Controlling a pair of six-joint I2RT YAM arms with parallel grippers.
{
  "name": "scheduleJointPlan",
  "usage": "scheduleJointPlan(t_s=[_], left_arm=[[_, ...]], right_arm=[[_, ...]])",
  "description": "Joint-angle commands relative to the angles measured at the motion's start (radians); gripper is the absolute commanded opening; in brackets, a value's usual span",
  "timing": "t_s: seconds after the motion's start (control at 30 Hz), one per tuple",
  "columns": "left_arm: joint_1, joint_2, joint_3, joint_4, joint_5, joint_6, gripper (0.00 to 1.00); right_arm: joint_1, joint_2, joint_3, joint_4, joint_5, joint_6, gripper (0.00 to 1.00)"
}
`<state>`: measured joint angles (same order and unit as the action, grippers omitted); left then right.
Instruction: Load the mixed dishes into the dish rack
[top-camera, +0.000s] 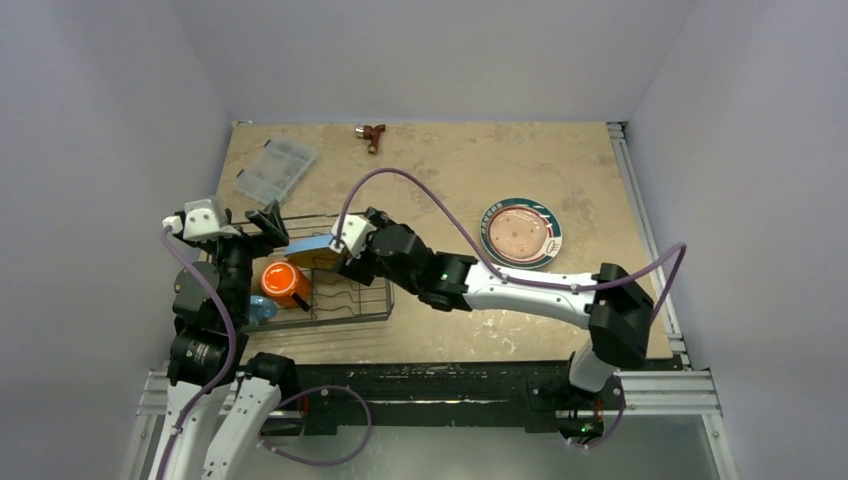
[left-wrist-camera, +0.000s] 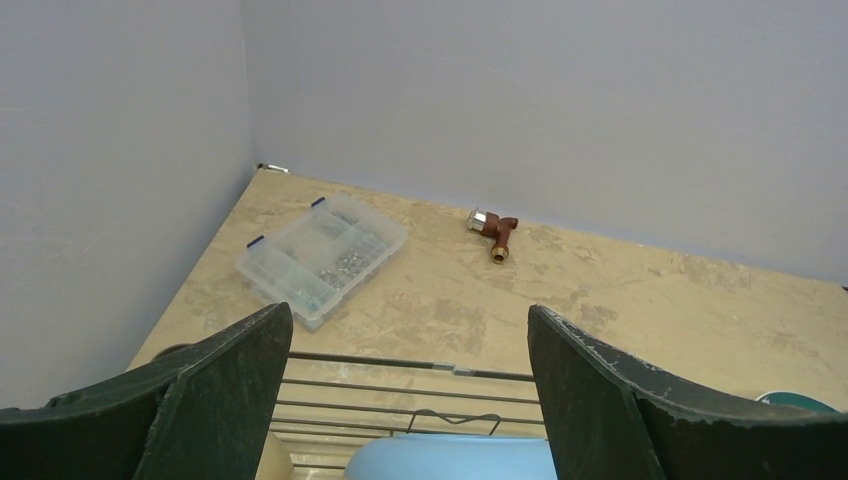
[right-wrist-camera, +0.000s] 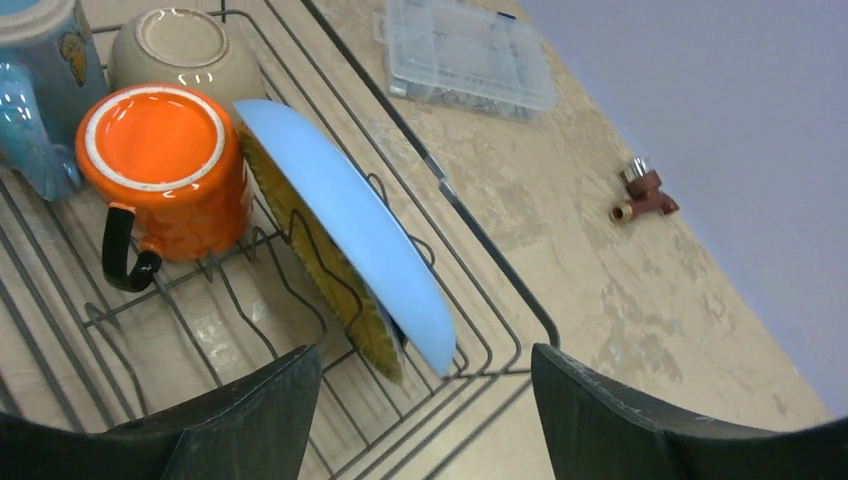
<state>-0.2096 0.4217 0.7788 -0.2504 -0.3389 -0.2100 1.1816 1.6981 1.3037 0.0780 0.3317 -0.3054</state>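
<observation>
From the top view, the rectangular black wire dish rack sits at the left of the tabletop, its long axis running left to right. The round white plate with dark green patterned rim lies flat and face up, well apart to the right, outside the rack. Being round, it has no long axis. I judge it stiff, glazed, slippery and breakable, so I'd pinch it firmly across the raised rim.

Through the left wrist camera, my left hand is spread wide with nothing in it. It hovers above the rack's far rail, and the light blue plate shows just below.

Through the right wrist camera, my right hand is also parted and empty. The blue plate stands on edge among the dividers, leaning on the yellow woven-pattern plate. That plate sits between it and the upturned orange mug.
</observation>
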Motion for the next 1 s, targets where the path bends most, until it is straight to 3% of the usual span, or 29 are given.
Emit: scheduleJointPlan(t_s=[0.0, 0.17, 0.3, 0.43, 0.6, 0.7, 0.77, 0.97], left_arm=[[0.010, 0.010, 0.033, 0.021, 0.019, -0.014, 0.86], [0.010, 0.015, 0.037, 0.020, 0.030, -0.015, 0.87], [0.009, 0.019, 0.036, 0.013, 0.032, -0.015, 0.87], [0.009, 0.038, 0.042, 0.011, 0.048, -0.019, 0.87], [0.009, 0.052, 0.046, 0.006, 0.072, -0.024, 0.87], [0.008, 0.066, 0.055, 0.000, 0.084, -0.026, 0.87], [0.008, 0.069, 0.058, -0.003, 0.095, -0.028, 0.87], [0.005, 0.085, 0.064, -0.009, 0.107, -0.028, 0.88]], right_arm=[[-0.022, -0.169, -0.073, 0.103, 0.054, 0.155, 0.78], [-0.131, -0.298, -0.178, 0.094, -0.092, 0.456, 0.78], [-0.159, -0.386, -0.294, 0.132, -0.130, 0.595, 0.81], [-0.393, -0.518, -0.412, 0.071, -0.198, 0.852, 0.81], [-0.731, -0.669, -0.557, -0.064, -0.179, 1.017, 0.79], [-0.954, -0.682, -0.610, -0.105, -0.305, 1.023, 0.77], [-1.040, -0.641, -0.598, -0.154, -0.325, 0.985, 0.76], [-1.146, -0.443, -0.529, -0.246, -0.371, 0.922, 0.69]])
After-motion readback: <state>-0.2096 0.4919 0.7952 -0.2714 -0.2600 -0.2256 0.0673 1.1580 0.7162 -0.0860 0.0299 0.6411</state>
